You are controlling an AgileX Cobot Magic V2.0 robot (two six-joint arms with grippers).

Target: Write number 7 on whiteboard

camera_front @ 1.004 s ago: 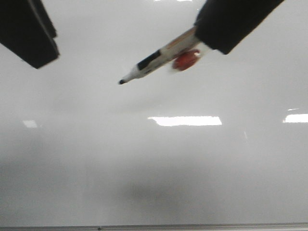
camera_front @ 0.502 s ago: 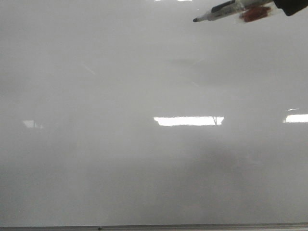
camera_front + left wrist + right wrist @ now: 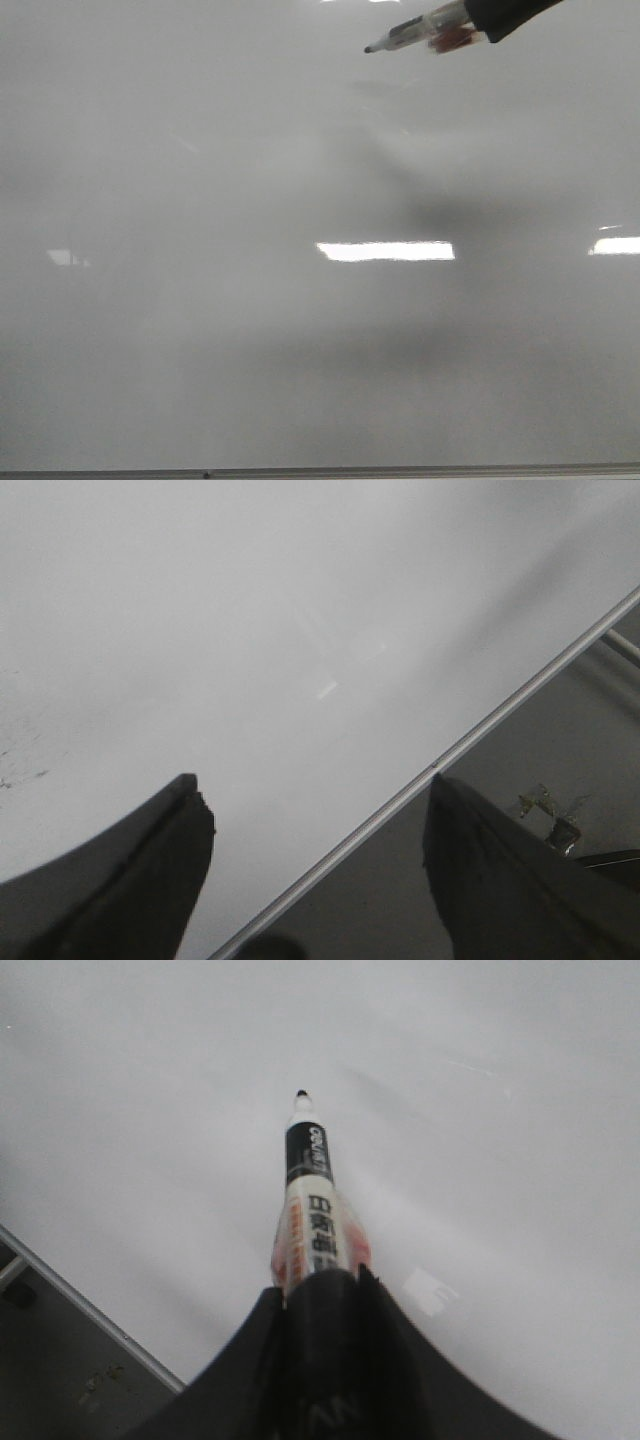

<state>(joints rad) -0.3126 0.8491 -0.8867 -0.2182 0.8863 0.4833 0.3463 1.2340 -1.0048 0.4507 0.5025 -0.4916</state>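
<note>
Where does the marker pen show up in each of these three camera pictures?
Front view: the marker is at the top right, tip pointing left, held by the right gripper.
Left wrist view: not in it.
Right wrist view: centre, sticking out from the gripper.
Shared landmark: the whiteboard with its thin metal edge strip.

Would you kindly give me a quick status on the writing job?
Right gripper shut on marker, tip off the whiteboard. Left gripper open, empty. No 7 visible. Nothing in the way.
</note>
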